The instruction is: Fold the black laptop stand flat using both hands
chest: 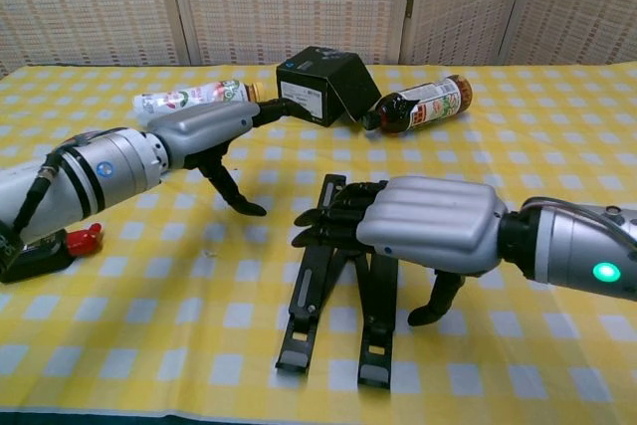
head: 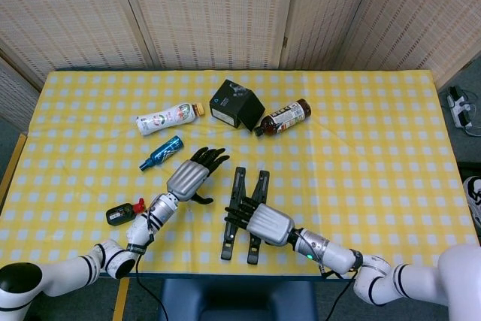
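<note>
Lying partly folded, laptop stand point(head: 242, 213) long axis near-to-far; right hand point(head: 264, 222) resting on it; left hand point(head: 188, 179) spread, empty.

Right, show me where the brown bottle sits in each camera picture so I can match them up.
Head view: the brown bottle lies on its side above and right of centre, cap end by the black box.
Chest view: the brown bottle lies near the top, right of centre, cap end against the same box.
Shared landmark: the black box, immediately left of the bottle in both.
</note>
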You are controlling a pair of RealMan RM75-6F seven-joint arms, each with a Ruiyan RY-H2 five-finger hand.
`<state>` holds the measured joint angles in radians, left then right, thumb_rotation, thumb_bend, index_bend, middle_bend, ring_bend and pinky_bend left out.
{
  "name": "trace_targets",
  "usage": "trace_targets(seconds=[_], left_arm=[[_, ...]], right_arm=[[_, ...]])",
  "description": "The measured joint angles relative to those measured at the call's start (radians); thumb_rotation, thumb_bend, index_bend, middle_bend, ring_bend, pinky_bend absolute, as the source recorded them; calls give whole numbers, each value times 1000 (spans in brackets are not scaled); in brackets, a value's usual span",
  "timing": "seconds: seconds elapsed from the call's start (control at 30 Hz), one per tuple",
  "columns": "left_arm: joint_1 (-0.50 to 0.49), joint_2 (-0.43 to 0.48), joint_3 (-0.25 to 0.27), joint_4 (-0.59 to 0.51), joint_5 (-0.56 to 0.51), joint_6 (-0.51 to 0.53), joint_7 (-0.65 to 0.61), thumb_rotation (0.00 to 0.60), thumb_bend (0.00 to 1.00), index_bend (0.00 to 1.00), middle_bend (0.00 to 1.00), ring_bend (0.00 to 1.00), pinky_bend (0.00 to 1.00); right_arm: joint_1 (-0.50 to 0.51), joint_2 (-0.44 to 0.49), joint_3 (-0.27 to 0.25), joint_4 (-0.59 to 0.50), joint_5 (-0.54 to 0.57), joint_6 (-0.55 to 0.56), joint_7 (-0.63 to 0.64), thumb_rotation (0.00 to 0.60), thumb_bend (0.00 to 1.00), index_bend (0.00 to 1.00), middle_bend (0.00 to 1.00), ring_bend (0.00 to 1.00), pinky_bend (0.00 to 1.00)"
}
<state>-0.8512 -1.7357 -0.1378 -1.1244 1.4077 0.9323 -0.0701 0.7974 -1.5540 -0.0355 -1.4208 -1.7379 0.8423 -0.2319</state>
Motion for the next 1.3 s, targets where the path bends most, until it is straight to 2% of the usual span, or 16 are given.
trace_targets(seconds=[0.13,0.23,0.5,0.77,0.87,1.13,1.3], left_arm=[[19,25,4,-18,-11,5,1,600,153,0,4,0,0],[28,34,7,-20,-15,8,-3,600,152,0,3,0,0],[42,47,9,-18,-20,11,-21,600,152,0,0,0,0],[48,47,11,-5,-16,11,-35,600,152,0,0,0,0],[49,45,10,-2,-16,11,-38,600,152,0,0,0,0],[53,40,10,9,-12,16,-46,600,152,0,0,0,0],[54,40,6,11,-10,22,-50,600,152,0,0,0,0]], right_arm=[[67,26,31,-50,71,-125,-71,600,171,0,29,87,59],[103,25,50,-56,106,-171,-111,600,172,0,29,85,59],[155,5,67,-44,161,-261,-182,600,172,0,45,86,59],[188,-8,73,-32,229,-306,-250,600,172,9,117,98,59],[196,-13,71,-27,247,-313,-272,600,172,71,155,112,60],[197,-21,62,-16,224,-255,-263,600,172,429,374,247,70],[195,-20,47,-3,184,-216,-225,600,178,499,426,275,71]])
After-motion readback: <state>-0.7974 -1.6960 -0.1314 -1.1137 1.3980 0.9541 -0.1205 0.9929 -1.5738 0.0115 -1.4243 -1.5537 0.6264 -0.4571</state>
